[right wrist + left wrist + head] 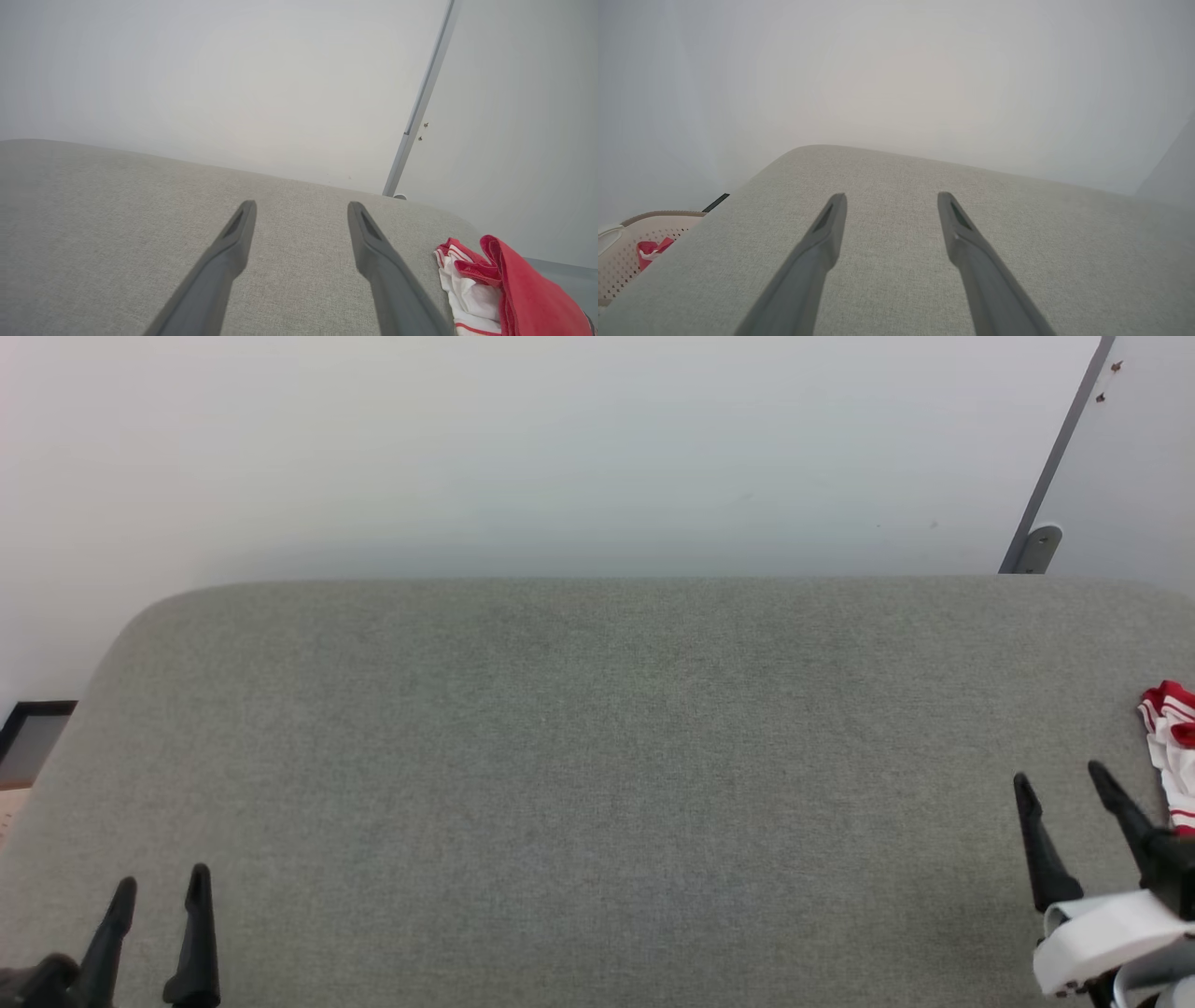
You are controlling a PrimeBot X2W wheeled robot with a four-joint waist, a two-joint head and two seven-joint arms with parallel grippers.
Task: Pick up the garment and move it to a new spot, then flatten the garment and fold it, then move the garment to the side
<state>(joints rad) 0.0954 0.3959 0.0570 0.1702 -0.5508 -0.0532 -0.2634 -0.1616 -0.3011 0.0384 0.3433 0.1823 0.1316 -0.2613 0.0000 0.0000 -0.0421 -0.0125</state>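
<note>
The garment (1172, 747) lies bunched at the far right edge of the grey-green padded surface (597, 756), red with white and striped trim. Only part of it is in the head view. In the right wrist view the garment (528, 298) sits at the lower right, just right of my right fingers. My right gripper (1061, 777) (302, 205) stands open a little left of the garment, apart from it and holding nothing. At the lower left, far from the garment, my left gripper (161, 882) (892, 198) hangs open over bare fabric, also with nothing in it.
A beige lattice basket (626, 252) with a small red-and-white cloth bundle (649, 249) stands beyond the surface's left edge. A pale wall runs behind the surface. A grey metal strip (1055, 457) slants down at the back right. A dark-framed object (33, 733) sits low at the left.
</note>
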